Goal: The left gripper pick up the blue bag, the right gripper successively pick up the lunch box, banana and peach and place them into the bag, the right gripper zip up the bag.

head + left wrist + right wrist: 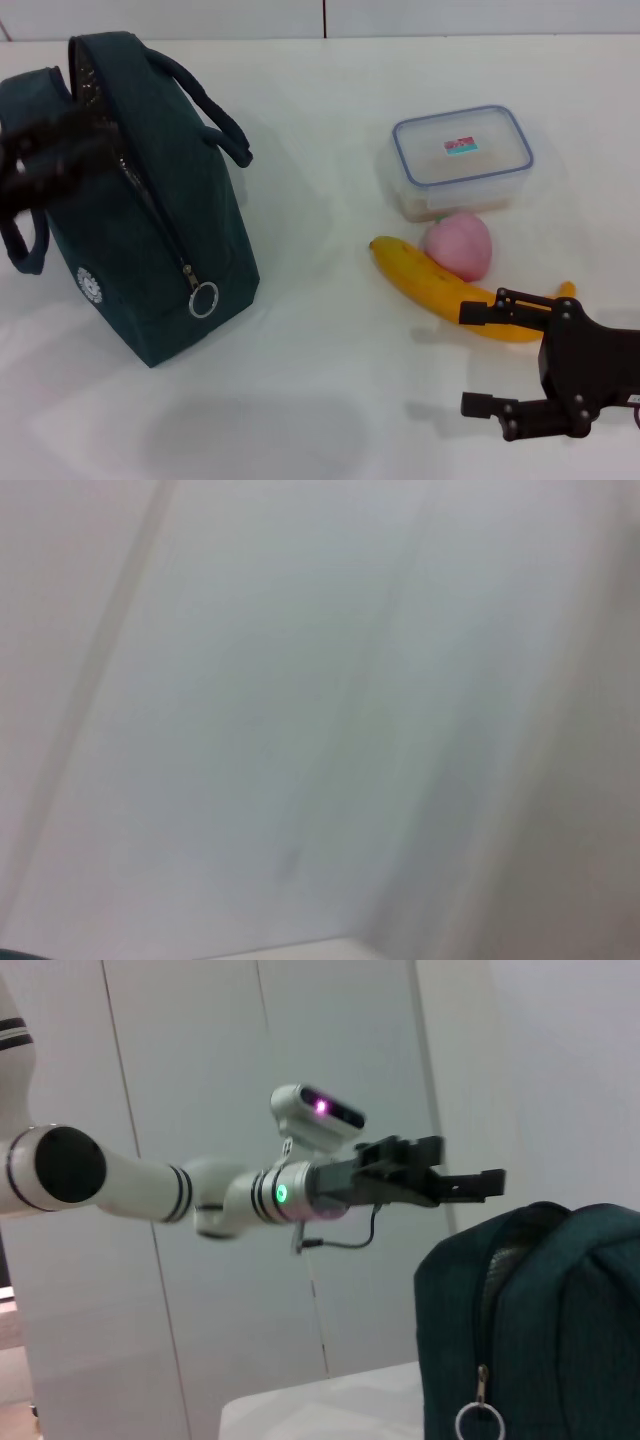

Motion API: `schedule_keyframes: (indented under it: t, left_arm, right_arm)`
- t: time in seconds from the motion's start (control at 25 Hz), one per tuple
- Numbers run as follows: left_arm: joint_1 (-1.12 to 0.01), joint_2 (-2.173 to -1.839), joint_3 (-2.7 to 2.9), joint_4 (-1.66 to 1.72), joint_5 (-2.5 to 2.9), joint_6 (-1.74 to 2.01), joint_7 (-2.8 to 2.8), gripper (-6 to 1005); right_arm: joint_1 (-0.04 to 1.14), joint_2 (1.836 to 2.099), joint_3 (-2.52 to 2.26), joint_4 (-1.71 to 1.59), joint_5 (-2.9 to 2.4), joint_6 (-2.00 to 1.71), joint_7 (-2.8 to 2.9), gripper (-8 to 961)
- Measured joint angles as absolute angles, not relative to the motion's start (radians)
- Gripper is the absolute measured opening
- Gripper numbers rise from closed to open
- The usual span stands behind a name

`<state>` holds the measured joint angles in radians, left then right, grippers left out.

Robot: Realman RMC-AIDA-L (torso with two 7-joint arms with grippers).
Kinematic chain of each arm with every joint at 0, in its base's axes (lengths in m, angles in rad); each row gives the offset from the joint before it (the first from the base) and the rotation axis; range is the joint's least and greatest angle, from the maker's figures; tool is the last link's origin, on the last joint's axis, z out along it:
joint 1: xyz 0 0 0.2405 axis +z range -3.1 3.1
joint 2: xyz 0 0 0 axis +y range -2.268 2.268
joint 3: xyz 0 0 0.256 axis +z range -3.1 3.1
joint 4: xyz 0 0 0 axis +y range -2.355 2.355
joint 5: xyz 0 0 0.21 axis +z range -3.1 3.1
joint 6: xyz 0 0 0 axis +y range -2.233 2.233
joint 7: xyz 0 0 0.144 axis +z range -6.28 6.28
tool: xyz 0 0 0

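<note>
The blue bag (150,230) stands on the white table at the left, its top unzipped with silver lining showing and the ring zipper pull (204,299) hanging at its front. It also shows in the right wrist view (540,1330). My left gripper (45,160) is a dark blur over the bag's left top, by the near handle (25,240). In the right wrist view the left gripper (470,1172) hovers just above the bag, open and empty. The lunch box (462,160), peach (460,246) and banana (435,288) lie at the right. My right gripper (467,358) is open, just in front of the banana.
The table's far edge meets a pale wall (320,15). The left wrist view shows only a blurred pale surface. White tabletop (320,400) lies between the bag and the fruit.
</note>
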<state>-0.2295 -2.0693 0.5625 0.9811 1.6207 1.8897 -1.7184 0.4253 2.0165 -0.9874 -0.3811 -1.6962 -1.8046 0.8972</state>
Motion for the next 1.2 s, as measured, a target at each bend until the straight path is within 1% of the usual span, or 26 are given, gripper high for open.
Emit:
schedule_keyframes:
  t: [0.04, 0.12, 0.16, 0.28, 0.44, 0.72, 0.92, 1.2]
  left_arm:
    - [-0.229, -2.078, 0.562, 1.033, 1.631, 1.862, -1.761, 857]
    - [-0.230, -2.081, 0.562, 1.066, 1.634, 1.847, -1.791, 854]
    - [-0.246, -2.076, 0.557, 1.169, 1.650, 1.802, -1.950, 853]
    - [-0.263, -2.068, 0.542, 1.258, 1.693, 1.775, -2.096, 850]
    - [-0.278, -2.066, 0.533, 1.441, 1.806, 1.749, -2.300, 845]
    - [-0.263, -2.082, 0.539, 1.686, 1.985, 1.750, -2.531, 837]
    - [-0.249, -2.085, 0.593, 1.680, 2.066, 1.752, -2.588, 831]
    - [-0.272, -2.086, 0.646, 1.629, 2.169, 1.748, -2.592, 823]
  right_arm:
    - [0.424, 2.016, -0.987, -0.382, -1.694, -1.802, 0.895, 854]
    - [0.424, 2.014, -0.987, -0.382, -1.689, -1.800, 0.886, 854]
    - [0.423, 2.014, -0.986, -0.381, -1.686, -1.800, 0.881, 853]
    - [0.419, 2.013, -0.986, -0.381, -1.674, -1.798, 0.872, 853]
    - [0.417, 2.011, -0.986, -0.379, -1.667, -1.793, 0.872, 854]
    - [0.417, 2.011, -0.986, -0.378, -1.662, -1.772, 0.872, 854]
    - [0.422, 2.011, -0.986, -0.381, -1.660, -1.766, 0.872, 854]
    - [0.430, 2.011, -0.986, -0.386, -1.660, -1.764, 0.879, 854]
